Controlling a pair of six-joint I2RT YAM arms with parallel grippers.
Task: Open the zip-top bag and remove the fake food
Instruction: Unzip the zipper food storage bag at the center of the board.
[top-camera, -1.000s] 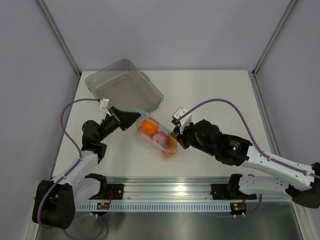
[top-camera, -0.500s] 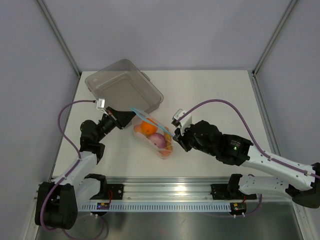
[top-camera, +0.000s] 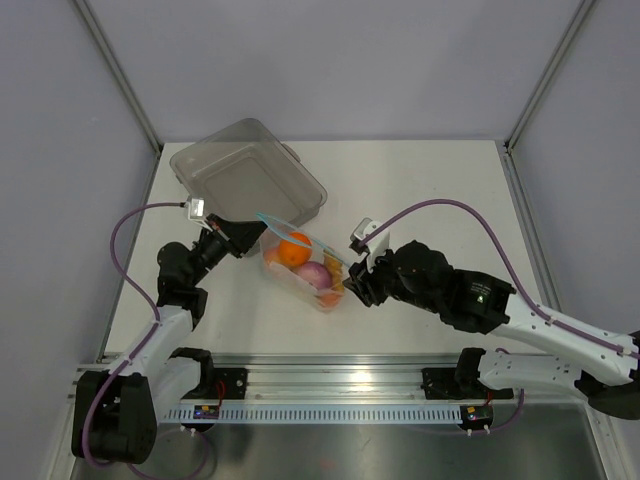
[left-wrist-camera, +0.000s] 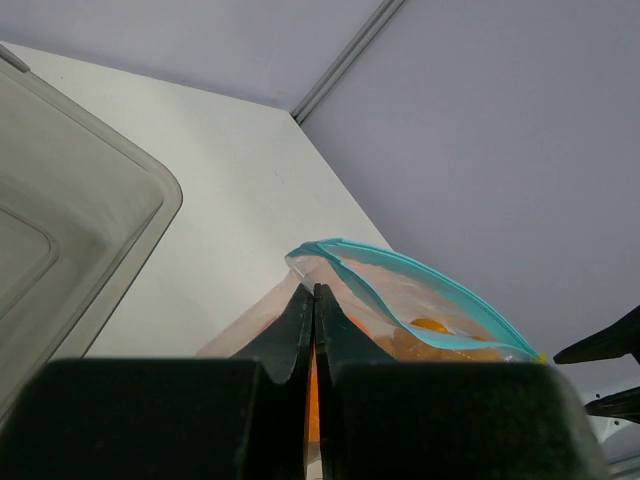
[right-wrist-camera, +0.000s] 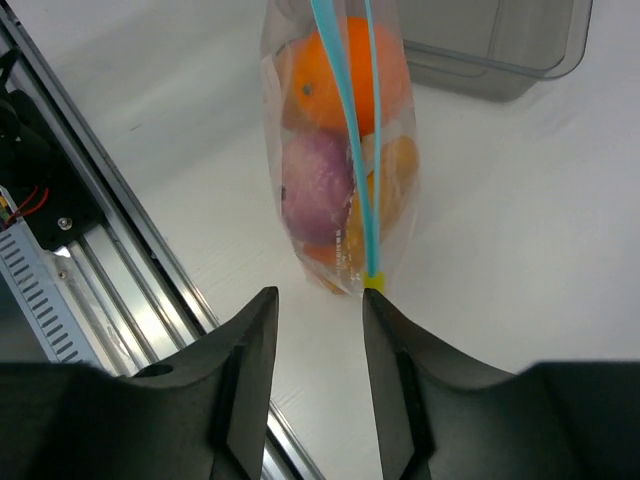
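The zip-top bag is clear with a light-blue zip strip and is held up off the table. It holds the fake food: an orange, a purple piece and small orange-yellow pieces. My left gripper is shut on the bag's left end, just below the strip, whose two sides gape apart there. My right gripper is open and empty, its jaws just short of the bag's right end and its yellow slider. The right wrist view shows the orange above the purple piece.
A rigid clear tub stands at the back left, close behind the left gripper; it also shows in the left wrist view and the right wrist view. The metal rail runs along the near edge.
My left gripper has pulled the bag leftward and back toward the tub. The right gripper has opened and now stands just short of the bag's end.
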